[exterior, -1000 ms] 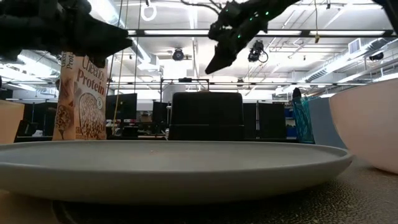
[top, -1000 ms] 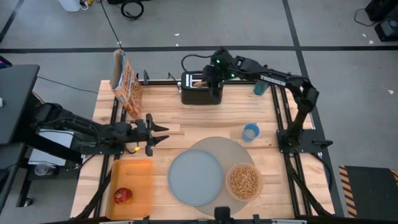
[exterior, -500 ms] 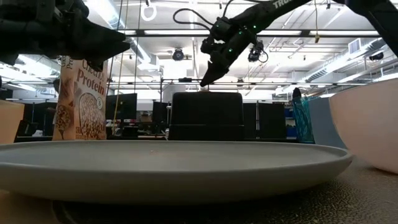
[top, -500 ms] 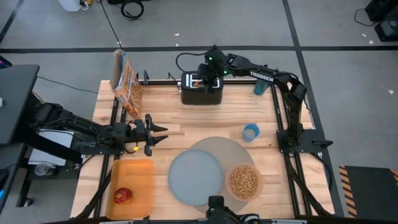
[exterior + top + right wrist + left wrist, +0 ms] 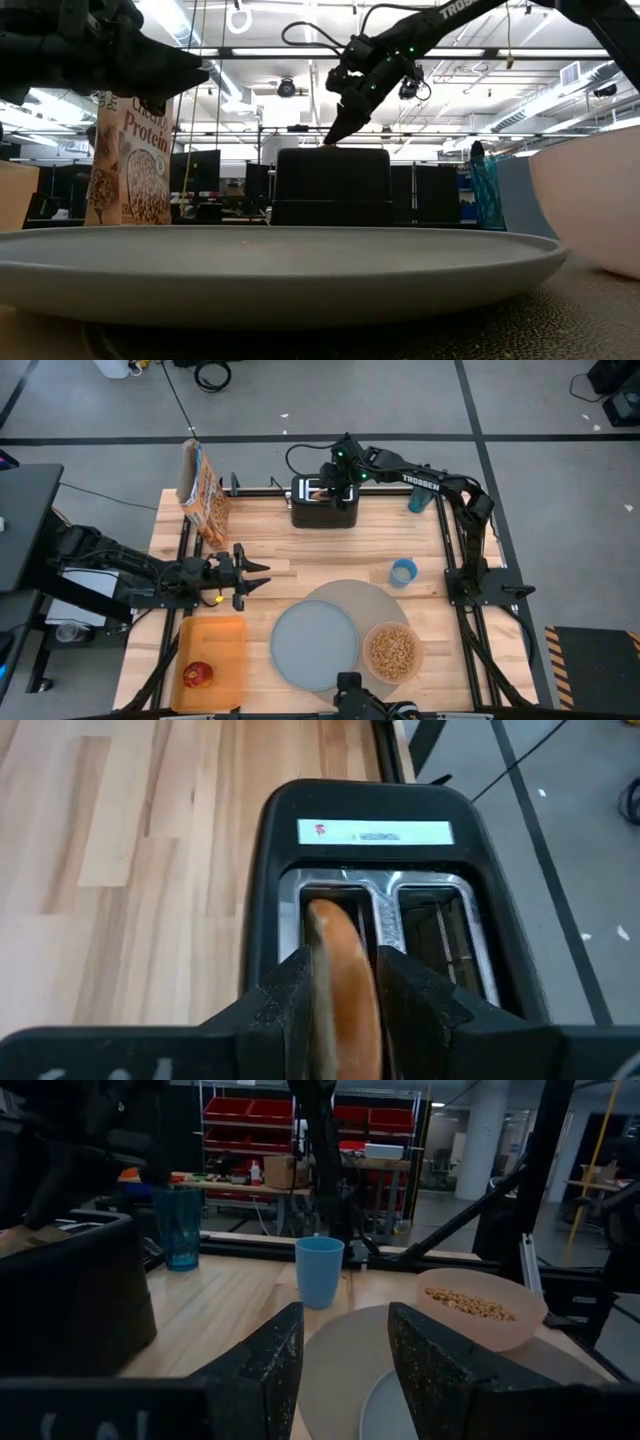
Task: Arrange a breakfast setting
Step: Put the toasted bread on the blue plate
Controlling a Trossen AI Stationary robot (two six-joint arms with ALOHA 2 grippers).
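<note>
**Right gripper at the toaster slot, fingers around the bagel**

High view: the right gripper (image 5: pixel 325 487) hangs over the black toaster (image 5: pixel 322 506); the left gripper (image 5: pixel 258 573) waits well short of the toaster, beside the orange tray (image 5: pixel 212 650).

Low view: right fingertips touch the toaster's top.

Left wrist view: the left fingers (image 5: pixel 272 1358) stand narrowly apart, holding nothing.

Right wrist view: fingers straddle the bagel (image 5: pixel 343 982) standing in the toaster's slot.

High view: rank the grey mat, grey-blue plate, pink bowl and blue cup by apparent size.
1. grey mat
2. grey-blue plate
3. pink bowl
4. blue cup
The mat is partly covered but clearly widest.
</note>
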